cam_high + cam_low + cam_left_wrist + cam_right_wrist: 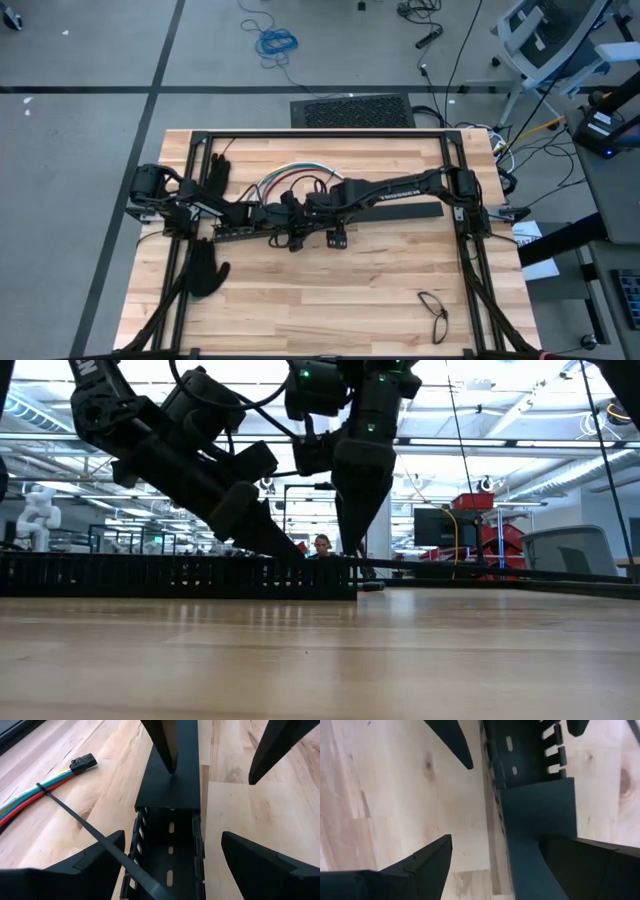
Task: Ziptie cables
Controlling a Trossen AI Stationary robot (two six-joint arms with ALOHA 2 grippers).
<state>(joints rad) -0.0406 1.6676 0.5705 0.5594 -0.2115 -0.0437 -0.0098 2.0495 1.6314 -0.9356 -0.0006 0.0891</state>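
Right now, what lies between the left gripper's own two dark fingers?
In the left wrist view, the open left gripper straddles the black slotted plastic duct; a thin dark ziptie from the coloured cables crosses toward it.

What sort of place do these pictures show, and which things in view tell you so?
Probably a robotics lab or workshop. A pale wooden worktable stands on a grey floor strewn with loose cables, including a coiled blue cable. Behind it lies an open hall with a red equipment rack and a white humanoid figure.

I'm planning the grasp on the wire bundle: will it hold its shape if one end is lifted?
Probably not. The cables lie in a loose arc on the table, which suggests they are floppy. The ziptie cinches them near the connector, so that end should stay together. They look thin, likely light.
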